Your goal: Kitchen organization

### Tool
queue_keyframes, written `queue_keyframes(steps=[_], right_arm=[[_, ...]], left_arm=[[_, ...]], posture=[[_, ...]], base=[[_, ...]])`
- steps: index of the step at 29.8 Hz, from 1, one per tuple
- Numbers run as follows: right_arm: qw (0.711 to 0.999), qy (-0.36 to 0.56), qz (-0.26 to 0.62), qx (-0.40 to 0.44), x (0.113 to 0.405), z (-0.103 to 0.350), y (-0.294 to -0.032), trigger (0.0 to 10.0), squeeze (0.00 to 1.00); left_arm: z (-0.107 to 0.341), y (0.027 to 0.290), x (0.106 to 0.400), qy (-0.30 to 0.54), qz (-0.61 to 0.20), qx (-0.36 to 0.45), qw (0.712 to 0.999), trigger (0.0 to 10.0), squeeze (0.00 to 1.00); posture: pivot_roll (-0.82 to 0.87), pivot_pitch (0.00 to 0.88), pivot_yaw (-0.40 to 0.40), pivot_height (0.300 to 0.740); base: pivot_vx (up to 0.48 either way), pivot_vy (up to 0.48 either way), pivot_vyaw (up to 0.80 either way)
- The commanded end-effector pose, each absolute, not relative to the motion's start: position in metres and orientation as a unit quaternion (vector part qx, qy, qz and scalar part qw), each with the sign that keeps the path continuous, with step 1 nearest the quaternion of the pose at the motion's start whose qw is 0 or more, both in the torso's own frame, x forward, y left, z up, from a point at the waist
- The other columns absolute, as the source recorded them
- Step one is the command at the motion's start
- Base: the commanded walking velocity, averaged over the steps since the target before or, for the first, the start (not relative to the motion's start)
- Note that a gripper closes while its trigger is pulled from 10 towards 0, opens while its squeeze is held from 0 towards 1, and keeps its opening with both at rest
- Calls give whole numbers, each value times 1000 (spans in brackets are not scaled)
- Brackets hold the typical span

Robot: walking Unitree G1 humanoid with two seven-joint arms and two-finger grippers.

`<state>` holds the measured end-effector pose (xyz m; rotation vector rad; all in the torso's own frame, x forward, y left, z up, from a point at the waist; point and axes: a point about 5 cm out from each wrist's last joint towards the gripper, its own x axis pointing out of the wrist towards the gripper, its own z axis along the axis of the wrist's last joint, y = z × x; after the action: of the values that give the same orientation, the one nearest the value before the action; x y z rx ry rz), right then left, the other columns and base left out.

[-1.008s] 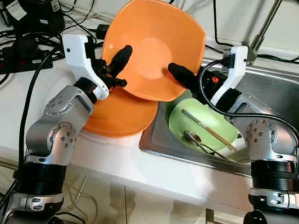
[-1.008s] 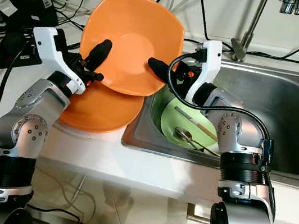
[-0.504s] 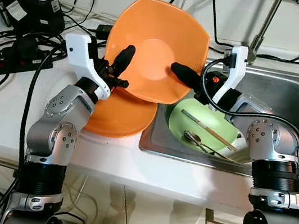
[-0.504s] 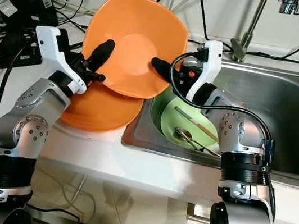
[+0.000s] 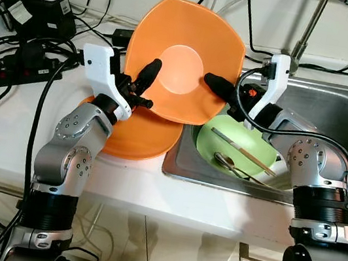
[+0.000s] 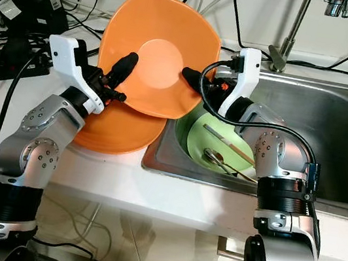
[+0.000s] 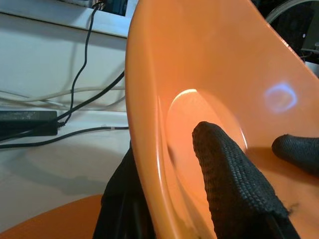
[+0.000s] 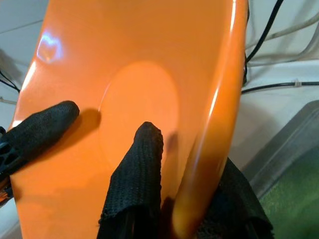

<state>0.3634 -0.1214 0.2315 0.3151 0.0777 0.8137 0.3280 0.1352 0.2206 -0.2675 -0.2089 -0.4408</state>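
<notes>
We hold an orange bowl point(image 5: 185, 59) up on edge over the counter point(image 5: 3, 123), its inside facing us, w/ both grippers. Left gripper point(image 5: 142, 86) is clamped on the bowl's left rim: one black finger point(image 7: 229, 184) lies across the inside face, the other sits behind the rim (left wrist view shows the rim running between them). Right gripper point(image 5: 223, 92) is clamped on the right rim the same way, one finger point(image 8: 137, 174) on the inside, the other behind the edge. In each wrist view we also see the opposite gripper's fingertip resting on the bowl's inner face.

The bowl is tilted, upper edge leaning toward the back wall, lower edge just above a 2nd orange dish point(image 5: 137, 134) that lies flat on the counter by the sink point(image 5: 335, 116). Whether the two touch, we can't tell.

In the sink, just beside the right gripper, sits a green bowl point(image 5: 231, 143) w/ chopsticks point(image 5: 243, 153) and a spoon point(image 5: 225, 160) lying in it. A faucet point(image 5: 309, 29) stands behind the sink. At the counter's back left there's a power strip point(image 5: 11, 68) and a tangle of black cables point(image 5: 58, 26), plus a black adapter point(image 5: 37, 9).
</notes>
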Motion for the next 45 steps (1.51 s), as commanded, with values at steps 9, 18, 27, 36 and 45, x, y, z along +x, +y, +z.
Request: queue_keyframes(steps=[9,18,27,36,45], right_arm=[[907,62,396,130,364,221,-118,0,0],[909,64,389,135,365,219,-119,0,0],[921,62,355,149,373,217,-122,0,0],[953,64,252,156,387,210,-133,0,0],[970,55,168,166,397,208,-151,0,0]], left_arm=[[238,134,326,-139,-236,-134,952,10000,1000],[238,137,327,-139,-234,-129,953,10000,1000],[248,145,326,-145,-249,-112,951,10000,1000],[254,132,310,-116,-337,-125,926,10000,1000],[246,128,303,-86,-359,-113,922,10000,1000]], posture=[[-10,4,89,740],[-9,0,86,740],[-5,0,83,740],[4,0,81,740],[3,0,83,740]], base=[[0,0,0],[0,0,0],[0,0,0],[0,0,0],[0,0,0]])
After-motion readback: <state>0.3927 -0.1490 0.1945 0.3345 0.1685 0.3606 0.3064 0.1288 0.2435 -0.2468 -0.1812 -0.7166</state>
